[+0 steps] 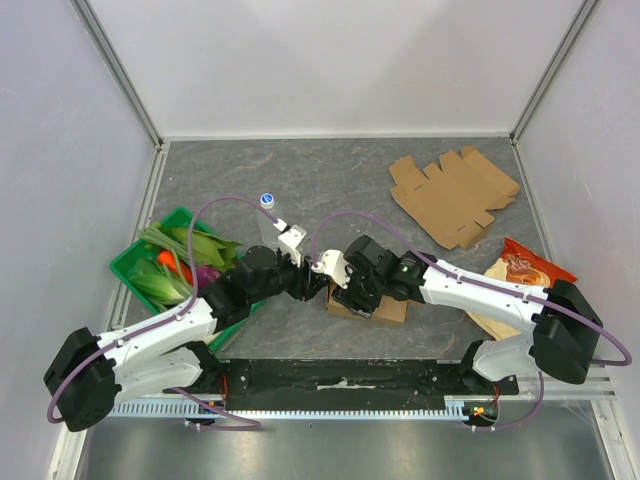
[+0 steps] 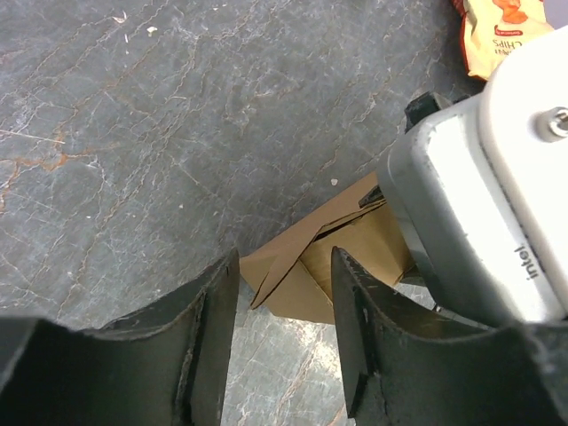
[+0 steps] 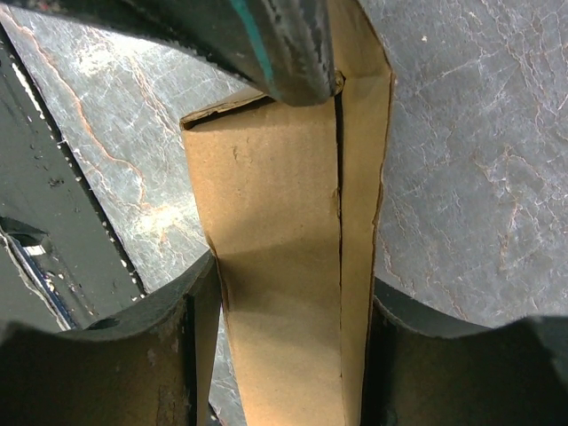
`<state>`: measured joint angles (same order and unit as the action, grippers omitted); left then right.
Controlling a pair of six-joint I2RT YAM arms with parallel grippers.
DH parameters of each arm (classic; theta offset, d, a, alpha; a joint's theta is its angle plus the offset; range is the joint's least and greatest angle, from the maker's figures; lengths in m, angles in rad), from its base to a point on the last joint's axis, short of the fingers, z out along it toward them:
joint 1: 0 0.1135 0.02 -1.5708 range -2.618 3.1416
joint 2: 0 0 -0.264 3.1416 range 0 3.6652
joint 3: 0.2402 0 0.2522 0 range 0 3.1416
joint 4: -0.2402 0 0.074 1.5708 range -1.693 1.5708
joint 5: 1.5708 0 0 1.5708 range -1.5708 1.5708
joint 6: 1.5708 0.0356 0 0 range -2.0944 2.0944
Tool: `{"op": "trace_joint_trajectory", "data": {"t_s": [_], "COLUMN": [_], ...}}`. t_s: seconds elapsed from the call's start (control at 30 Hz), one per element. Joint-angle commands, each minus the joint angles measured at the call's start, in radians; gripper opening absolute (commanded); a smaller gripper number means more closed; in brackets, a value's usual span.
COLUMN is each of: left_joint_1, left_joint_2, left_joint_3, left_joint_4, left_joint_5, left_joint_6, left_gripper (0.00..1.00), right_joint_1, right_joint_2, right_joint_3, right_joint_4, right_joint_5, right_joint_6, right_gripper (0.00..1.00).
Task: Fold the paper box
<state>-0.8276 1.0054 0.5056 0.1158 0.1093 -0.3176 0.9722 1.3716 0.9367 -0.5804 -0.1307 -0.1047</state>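
Note:
A partly folded brown paper box (image 1: 385,310) lies on the grey table near the front centre. My right gripper (image 1: 347,293) is shut on it: in the right wrist view the two fingers (image 3: 191,337) press on both sides of a folded cardboard wall (image 3: 275,204). My left gripper (image 1: 313,277) is open and empty just left of the box. In the left wrist view its jaws (image 2: 284,266) stand apart, with the box's folded corner (image 2: 306,284) just ahead of them and bare table between the fingers. A dark part of the left gripper (image 3: 284,44) sits at the box's far end.
A flat unfolded cardboard blank (image 1: 455,195) lies at the back right. An orange chips bag (image 1: 525,270) lies right of the box. A green basket of vegetables (image 1: 135,255) stands at the left. A small white-capped bottle (image 1: 268,203) stands behind the grippers.

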Motion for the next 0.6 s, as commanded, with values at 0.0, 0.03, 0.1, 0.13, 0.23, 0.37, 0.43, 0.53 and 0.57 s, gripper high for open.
{"op": "trace_joint_trajectory", "data": {"t_s": [0.0, 0.03, 0.1, 0.13, 0.23, 0.37, 0.43, 0.53, 0.57], "left_joint_1": [-0.007, -0.007, -0.007, -0.007, -0.007, -0.007, -0.007, -0.008, -0.008], "left_joint_2": [-0.004, -0.002, 0.012, 0.024, 0.076, 0.101, 0.093, 0.09, 0.09], "left_joint_3": [0.017, 0.016, 0.019, 0.028, 0.063, 0.086, 0.09, 0.099, 0.1], "left_joint_4": [0.074, 0.074, 0.081, 0.079, 0.047, 0.018, 0.016, 0.005, 0.004], "left_joint_5": [0.009, 0.004, -0.005, -0.005, -0.004, -0.016, -0.026, -0.02, -0.02], "left_joint_6": [0.037, 0.035, 0.029, 0.026, 0.014, -0.041, -0.093, -0.15, -0.179], "left_gripper": [0.5, 0.49, 0.4, 0.36, 0.2, 0.08, 0.05, 0.02, 0.02], "right_joint_1": [0.002, 0.002, 0.0, 0.0, 0.002, 0.0, 0.002, 0.002, 0.0], "right_joint_2": [0.012, 0.014, 0.014, 0.014, 0.015, 0.007, 0.003, -0.009, -0.009], "right_joint_3": [0.014, 0.014, 0.011, 0.007, -0.003, -0.01, -0.015, -0.036, -0.044], "right_joint_4": [-0.004, -0.001, 0.004, 0.011, 0.028, 0.054, 0.07, 0.108, 0.12], "right_joint_5": [-0.009, -0.007, 0.002, 0.009, 0.048, 0.109, 0.124, 0.144, 0.146], "right_joint_6": [0.013, 0.014, 0.019, 0.025, 0.046, 0.082, 0.102, 0.103, 0.129], "right_gripper": [0.52, 0.53, 0.54, 0.55, 0.58, 0.69, 0.71, 0.73, 0.73]}}
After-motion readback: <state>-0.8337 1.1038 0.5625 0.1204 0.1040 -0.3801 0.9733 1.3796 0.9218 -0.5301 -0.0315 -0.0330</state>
